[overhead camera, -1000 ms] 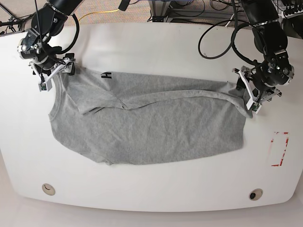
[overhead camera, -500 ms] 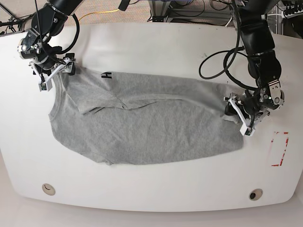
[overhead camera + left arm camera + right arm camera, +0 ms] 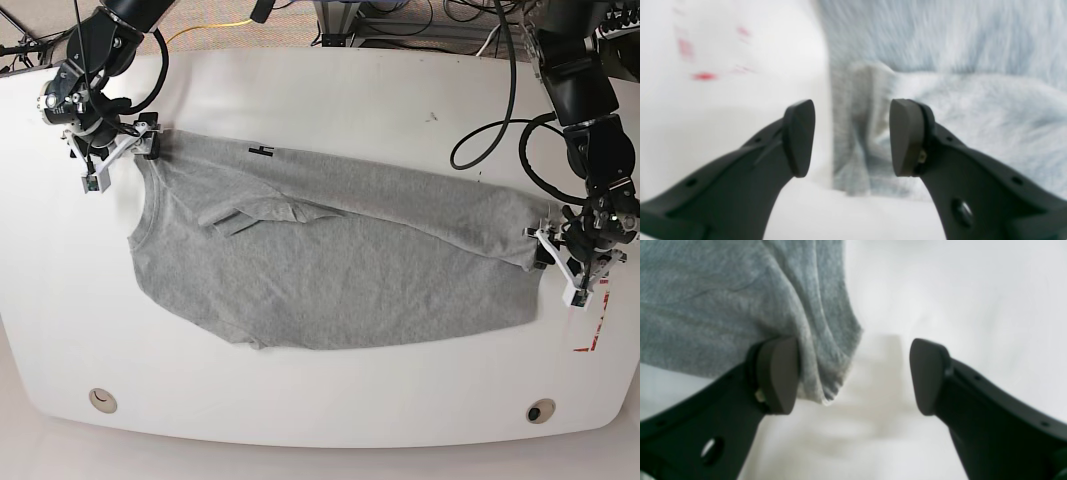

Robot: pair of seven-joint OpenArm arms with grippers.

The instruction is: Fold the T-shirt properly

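Note:
The light grey T-shirt (image 3: 340, 250) lies spread across the white table (image 3: 330, 90), and a black letter (image 3: 260, 150) shows at its far edge. My left gripper (image 3: 560, 262) is at the shirt's right edge. In the left wrist view this gripper (image 3: 851, 138) is open, and a bunched fold of the hem (image 3: 867, 133) lies between its fingers. My right gripper (image 3: 125, 155) is at the shirt's far left corner. In the right wrist view it (image 3: 853, 376) is wide open, with the cloth's corner (image 3: 826, 350) against the left finger (image 3: 776, 373) and bare table under the gap.
A red tape mark (image 3: 592, 325) sits on the table just right of the left gripper and also shows in the left wrist view (image 3: 703, 76). Two round holes (image 3: 101, 400) (image 3: 541, 411) sit near the front edge. Black cables (image 3: 480, 130) loop over the back right.
The left arm has swung outward toward the table's right edge. The shirt has slid and stretched to the right with it, and its upper fold has flattened. The right arm has stayed still.

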